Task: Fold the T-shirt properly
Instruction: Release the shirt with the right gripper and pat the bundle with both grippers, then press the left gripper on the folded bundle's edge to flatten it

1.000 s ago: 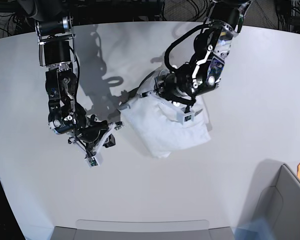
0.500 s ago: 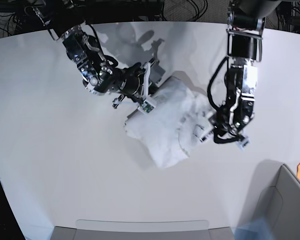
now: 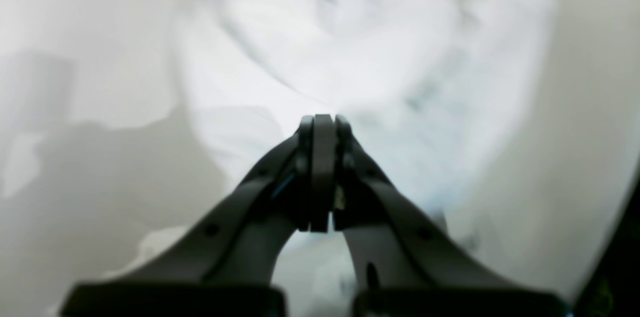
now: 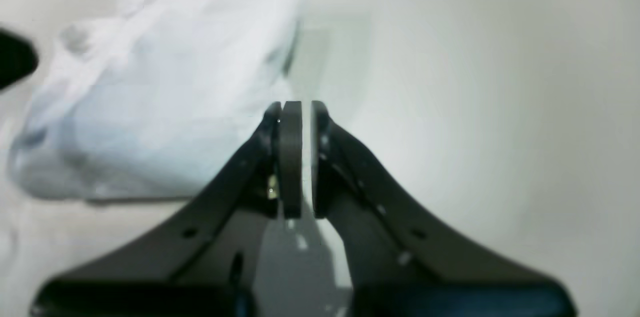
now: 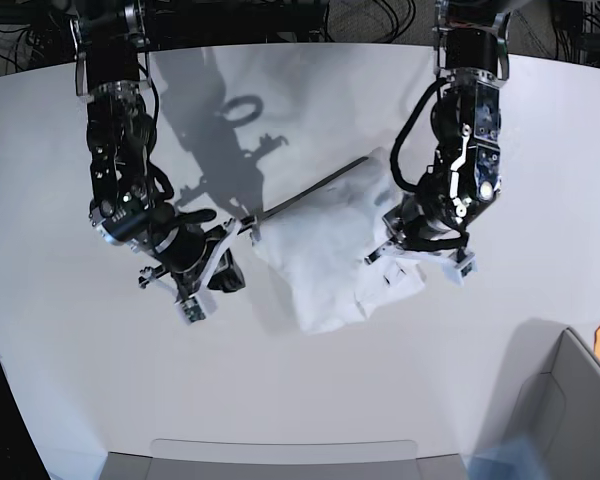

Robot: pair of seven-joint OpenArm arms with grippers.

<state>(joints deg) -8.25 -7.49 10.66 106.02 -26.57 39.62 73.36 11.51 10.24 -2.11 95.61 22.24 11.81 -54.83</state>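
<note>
White T-shirt (image 5: pixel 325 270): it lies bunched in an uneven bundle on the tabletop (image 5: pixel 100 380), between your two arms in the base view, with creases and raised folds.
Left gripper (image 3: pixel 325 122): you have its fingers together; in its wrist view they show in front of the fabric, and you cannot tell whether they touch it.
Right gripper (image 4: pixel 306 107): your fingers stand slightly apart, a thin gap between them, with the shirt's edge just beside them in that wrist view.
Left arm (image 5: pixel 465 150): it reaches down over the shirt's side on your base view's right.
Right arm (image 5: pixel 120 150): it comes down on the other side, its gripper near the fabric.
Shadow (image 5: pixel 215 130): dark arm shapes fall across the tabletop beyond the shirt.
</note>
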